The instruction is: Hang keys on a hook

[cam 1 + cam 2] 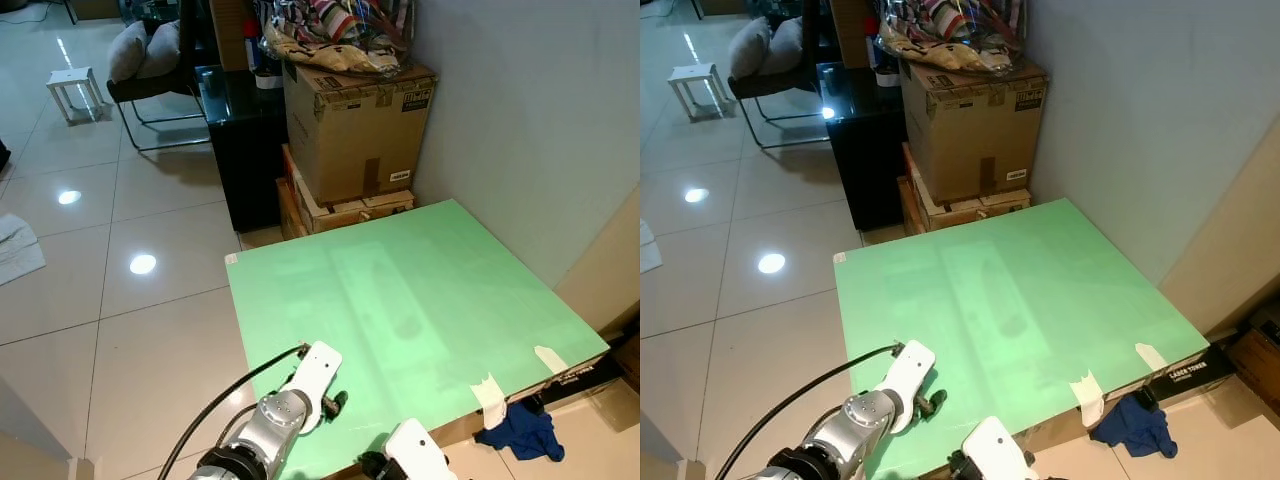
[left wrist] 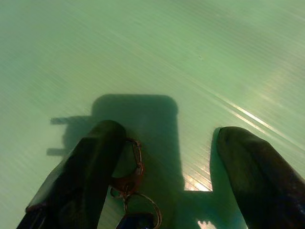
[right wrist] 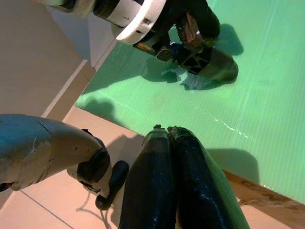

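With the released left end effector straddling the keys on the green desk, centre them from 9 o'clock before clenching; the right end effector idles clenched.

Home living space — glossy tiled floor, cushioned chair, stacked cardboard boxes

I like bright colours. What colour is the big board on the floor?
The board is light green, clearest in the left eye view.

Both eye views look forward and down from the head at the green board — sharing most of its top. Each wrist view sits close above the board's near edge — the right one takes in the left gripper.
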Controlling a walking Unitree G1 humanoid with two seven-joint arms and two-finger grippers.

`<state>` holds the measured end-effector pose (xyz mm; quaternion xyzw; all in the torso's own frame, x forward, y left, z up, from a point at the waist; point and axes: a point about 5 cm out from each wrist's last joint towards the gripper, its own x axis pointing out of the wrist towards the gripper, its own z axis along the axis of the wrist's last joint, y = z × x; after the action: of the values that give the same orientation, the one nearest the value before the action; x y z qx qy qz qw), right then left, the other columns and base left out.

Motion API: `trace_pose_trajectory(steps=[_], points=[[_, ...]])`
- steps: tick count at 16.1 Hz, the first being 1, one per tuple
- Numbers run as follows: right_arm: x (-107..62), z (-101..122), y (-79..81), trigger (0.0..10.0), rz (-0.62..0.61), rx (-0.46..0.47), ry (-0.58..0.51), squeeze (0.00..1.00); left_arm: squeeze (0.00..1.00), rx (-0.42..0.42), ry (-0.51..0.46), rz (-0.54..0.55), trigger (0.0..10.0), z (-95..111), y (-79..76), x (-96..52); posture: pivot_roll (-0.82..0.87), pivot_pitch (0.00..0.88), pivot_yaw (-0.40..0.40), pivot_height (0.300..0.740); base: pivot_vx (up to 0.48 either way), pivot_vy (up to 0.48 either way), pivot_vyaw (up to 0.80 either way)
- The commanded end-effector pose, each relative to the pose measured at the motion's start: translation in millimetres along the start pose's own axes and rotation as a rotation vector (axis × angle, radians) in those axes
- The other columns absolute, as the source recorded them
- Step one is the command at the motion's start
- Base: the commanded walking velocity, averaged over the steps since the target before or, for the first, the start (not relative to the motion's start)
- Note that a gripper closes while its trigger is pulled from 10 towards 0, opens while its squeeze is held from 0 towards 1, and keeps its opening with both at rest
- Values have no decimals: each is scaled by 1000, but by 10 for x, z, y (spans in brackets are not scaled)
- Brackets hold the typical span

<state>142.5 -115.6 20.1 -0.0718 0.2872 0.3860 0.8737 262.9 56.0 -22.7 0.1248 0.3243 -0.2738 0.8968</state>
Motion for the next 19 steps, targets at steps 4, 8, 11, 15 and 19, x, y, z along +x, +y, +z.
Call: trace_pose_trajectory(steps=[4, 8, 11, 15, 19], points=[[-20, 19, 48, 10000, -3, 0, 5, 0, 0, -14, 81, -7, 0, -161, -23, -12, -217, 79, 39, 740, 0, 0, 0], [37, -69, 86, 10000, -4, 12, 24, 0, 0, -6, 103, -15, 0, -228, -20, -26, -219, 85, 40, 740, 0, 0, 0], [28, -170, 52, 10000, -8, 18, 40, 0, 0, 15, 104, -21, 0, -252, -29, -31, -221, 86, 40, 740, 0, 0, 0], [58, -355, -2, 10000, -14, 25, 63, 0, 0, 82, 87, -14, 0, -235, -5, -34, -220, 90, 42, 740, 0, 0, 0], [117, -407, -8, 10000, -14, 26, 58, 0, 0, 72, 76, -19, 0, -239, 5, -40, -216, 88, 42, 740, 0, 0, 0]])
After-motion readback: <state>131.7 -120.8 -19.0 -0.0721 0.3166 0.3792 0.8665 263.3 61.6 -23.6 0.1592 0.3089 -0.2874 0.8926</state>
